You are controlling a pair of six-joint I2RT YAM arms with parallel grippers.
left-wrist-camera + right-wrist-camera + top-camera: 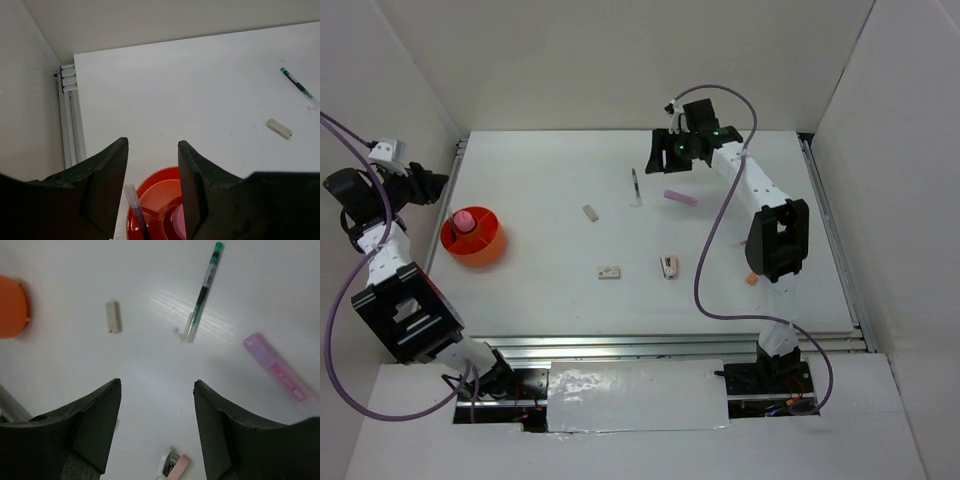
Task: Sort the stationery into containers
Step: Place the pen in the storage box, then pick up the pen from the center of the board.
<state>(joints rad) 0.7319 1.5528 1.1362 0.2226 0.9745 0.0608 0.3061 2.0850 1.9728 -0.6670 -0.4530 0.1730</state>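
Note:
The orange-red tub (488,254) stands at the table's left and holds a pink cylinder (467,220) and a thin pen (134,210). My left gripper (428,186) is open and empty, just above and behind the tub (150,183). My right gripper (670,156) is open and empty, high over the far middle. Below it lie a green-capped pen (636,186) (202,290), a lilac pen (681,197) (275,365) and a white eraser block (590,213) (114,316). Nearer lie a small block (609,272) and a pink-and-white item (668,266) (175,467). An orange bit (751,279) lies by the right arm.
White walls close the table on three sides. Metal rails run along the left edge (67,100), the right edge (832,240) and the near edge. Purple cables loop off both arms. The tub's rim shows at the left edge of the right wrist view (10,305).

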